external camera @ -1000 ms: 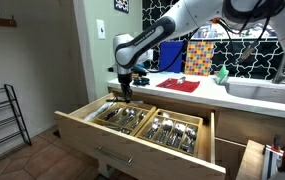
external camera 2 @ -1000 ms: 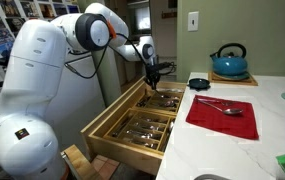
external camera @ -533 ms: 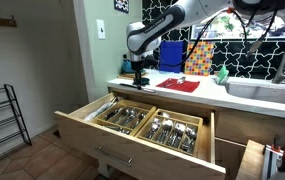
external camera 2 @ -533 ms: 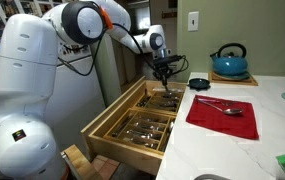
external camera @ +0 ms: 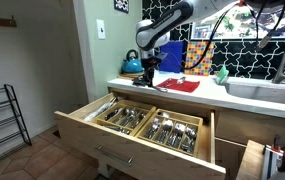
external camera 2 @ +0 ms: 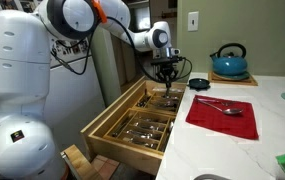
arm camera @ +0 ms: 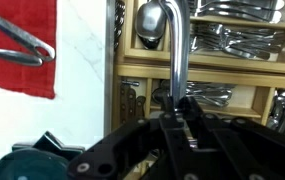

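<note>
Both exterior views face the open drawer (external camera: 94, 131) (external camera 2: 110, 141); wrist view looks down closely.

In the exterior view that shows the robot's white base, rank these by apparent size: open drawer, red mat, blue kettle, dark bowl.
1. open drawer
2. red mat
3. blue kettle, which stands farther back and so may look smaller than it is
4. dark bowl

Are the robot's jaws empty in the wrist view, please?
No, the jaws are shut on the handle of a shiny metal spoon that sticks out over the open wooden cutlery drawer.
</note>
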You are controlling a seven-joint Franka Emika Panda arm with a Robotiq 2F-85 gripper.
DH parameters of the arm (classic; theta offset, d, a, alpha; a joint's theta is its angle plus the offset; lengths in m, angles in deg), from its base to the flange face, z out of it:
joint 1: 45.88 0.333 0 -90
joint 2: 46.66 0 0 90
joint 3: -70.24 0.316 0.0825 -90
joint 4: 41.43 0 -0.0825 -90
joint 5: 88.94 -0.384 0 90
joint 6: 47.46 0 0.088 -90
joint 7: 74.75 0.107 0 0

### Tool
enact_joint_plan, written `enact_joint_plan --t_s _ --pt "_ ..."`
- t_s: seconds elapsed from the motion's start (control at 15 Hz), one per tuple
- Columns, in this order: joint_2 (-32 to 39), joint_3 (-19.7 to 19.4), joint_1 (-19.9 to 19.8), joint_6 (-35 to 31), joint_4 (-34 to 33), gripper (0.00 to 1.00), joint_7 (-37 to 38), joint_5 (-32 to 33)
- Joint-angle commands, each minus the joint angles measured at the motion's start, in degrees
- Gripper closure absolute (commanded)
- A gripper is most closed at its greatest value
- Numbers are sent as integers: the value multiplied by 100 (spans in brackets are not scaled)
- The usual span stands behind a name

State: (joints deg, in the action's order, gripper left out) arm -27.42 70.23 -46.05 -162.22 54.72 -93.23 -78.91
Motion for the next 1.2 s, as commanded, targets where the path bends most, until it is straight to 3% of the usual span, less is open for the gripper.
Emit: enact_joint_plan --t_s 0.0,0.4,0.47,0.53,1.13 --pt "-37 38 -34 32 18 82 49 7" --pt "5 50 -31 30 -21 82 43 8" --pt "6 50 -31 30 -22 95 43 8" --pt "30 5 -27 63 -107 95 206 39" --pt "98 -240 -591 1717 -1009 95 389 -782"
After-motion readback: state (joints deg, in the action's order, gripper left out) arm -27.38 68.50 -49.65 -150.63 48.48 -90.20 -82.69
